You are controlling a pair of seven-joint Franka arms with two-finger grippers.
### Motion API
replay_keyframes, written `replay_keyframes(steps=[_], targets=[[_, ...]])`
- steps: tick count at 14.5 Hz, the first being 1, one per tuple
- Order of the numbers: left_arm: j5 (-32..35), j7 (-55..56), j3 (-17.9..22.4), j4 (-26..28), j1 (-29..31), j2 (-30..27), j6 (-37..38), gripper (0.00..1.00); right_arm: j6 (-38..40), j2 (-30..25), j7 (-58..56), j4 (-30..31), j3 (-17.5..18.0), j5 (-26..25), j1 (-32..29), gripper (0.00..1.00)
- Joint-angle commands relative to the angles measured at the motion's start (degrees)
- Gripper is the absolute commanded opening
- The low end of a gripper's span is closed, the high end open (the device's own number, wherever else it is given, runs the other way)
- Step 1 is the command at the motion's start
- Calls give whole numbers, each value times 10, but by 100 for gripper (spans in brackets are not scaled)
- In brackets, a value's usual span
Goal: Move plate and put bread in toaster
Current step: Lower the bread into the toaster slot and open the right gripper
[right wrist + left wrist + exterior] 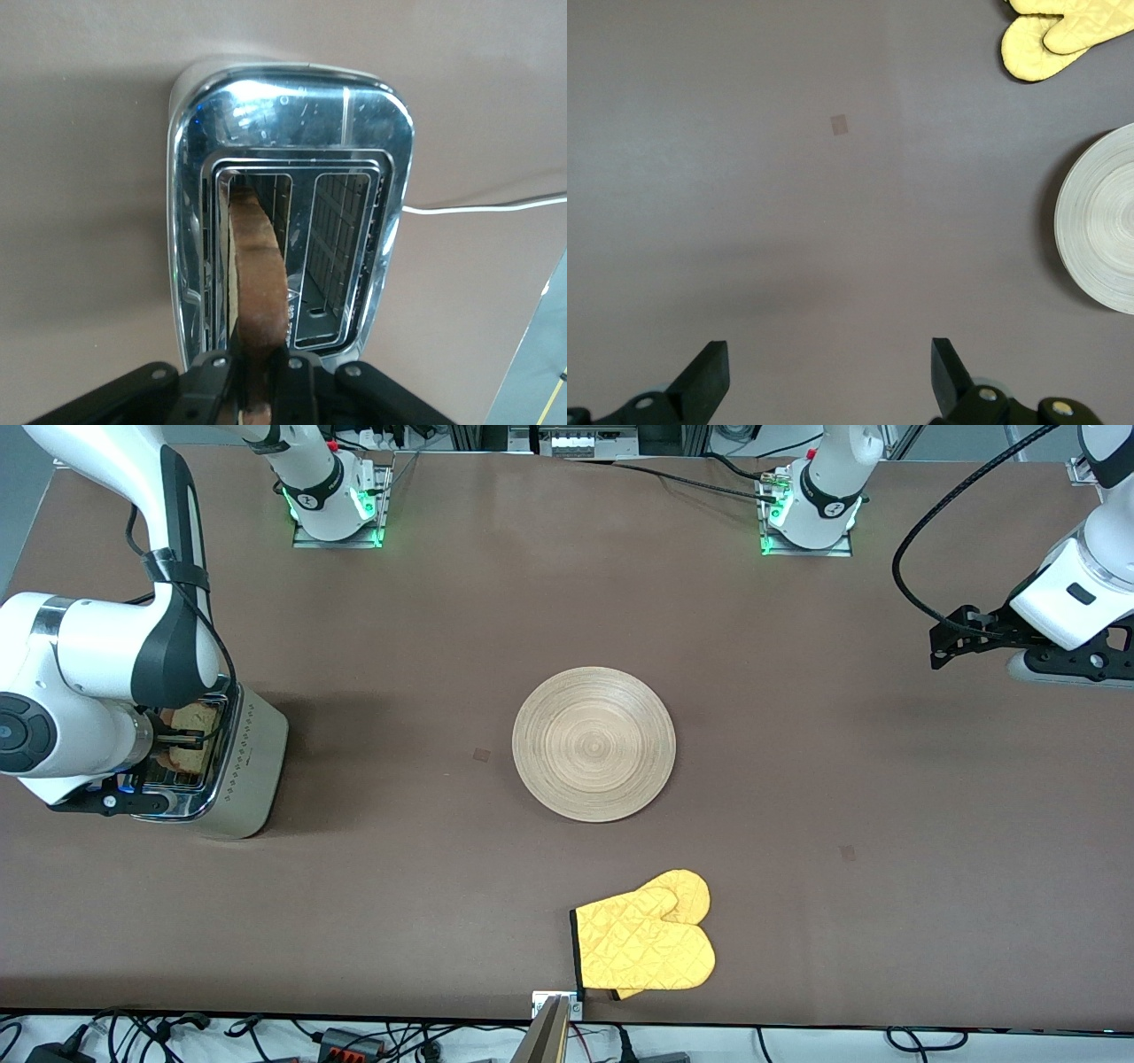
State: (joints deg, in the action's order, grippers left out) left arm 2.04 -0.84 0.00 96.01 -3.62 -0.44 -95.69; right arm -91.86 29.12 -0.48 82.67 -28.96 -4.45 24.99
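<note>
yellow oven mitt [647, 943] lying near the table's [399, 921] front edge

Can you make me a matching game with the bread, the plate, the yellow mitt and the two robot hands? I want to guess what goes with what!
Things:
1. bread
2. plate
3. oven mitt
4. left gripper

Where or how:
A. lying nearest the front camera
B. open, holding nothing, over bare table
C. in the middle of the table, nothing on it
D. in a toaster slot, pinched by the right gripper

Pairs: 1-D, 2-C, 3-A, 4-B
</note>
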Motion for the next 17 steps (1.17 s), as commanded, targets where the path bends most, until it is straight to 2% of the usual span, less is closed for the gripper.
replay_keyframes(steps=[1, 2, 8, 11, 17], targets=[[9, 6, -3, -4, 0, -7, 10, 100, -6, -6, 0, 21, 3, 13, -6, 71], [9, 6, -3, -4, 0, -7, 10, 100, -9, -9, 1, 17, 3, 20, -6, 100], [9, 6, -3, -4, 0, -7, 10, 100, -3, -38, -7, -23, 5, 33, 4, 100], [9, 5, -3, -4, -1, -7, 10, 100, 1, -38, -10, -77, 0, 100, -6, 100], [9, 5, -3, -5, -1, -7, 10, 100, 2, -85, -8, -86, 0, 100, 4, 100]])
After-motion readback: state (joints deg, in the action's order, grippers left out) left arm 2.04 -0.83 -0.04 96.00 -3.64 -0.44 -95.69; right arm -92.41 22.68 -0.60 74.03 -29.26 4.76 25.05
